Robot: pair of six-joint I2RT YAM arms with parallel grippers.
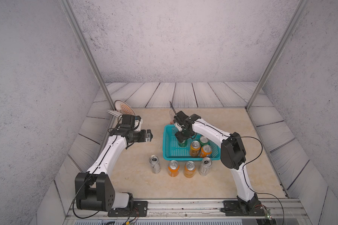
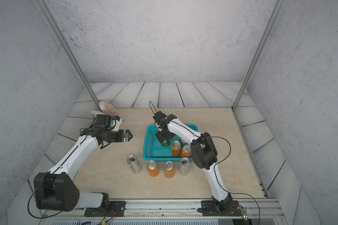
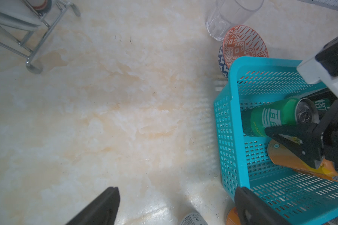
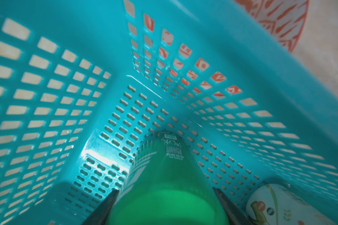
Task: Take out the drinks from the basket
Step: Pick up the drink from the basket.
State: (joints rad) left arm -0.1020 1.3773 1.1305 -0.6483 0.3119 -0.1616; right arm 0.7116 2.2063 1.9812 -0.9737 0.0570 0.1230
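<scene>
Drinks stand in the basket (image 1: 174, 151) in a top view, with four cans (image 1: 190, 169) out at its near side. In the left wrist view your left claw (image 3: 177, 190) is spread. In the right wrist view the right claw (image 4: 165, 190) straddles a green can (image 4: 164, 171), pinching or not I cannot tell, so squeeze firm, then lift straight up.

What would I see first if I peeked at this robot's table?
The teal basket in the middle of the table catches the eye first. The right gripper is inside it, with its jaws on either side of a green can. Next comes the row standing in front of the basket: two orange cans between two silver cans.
</scene>
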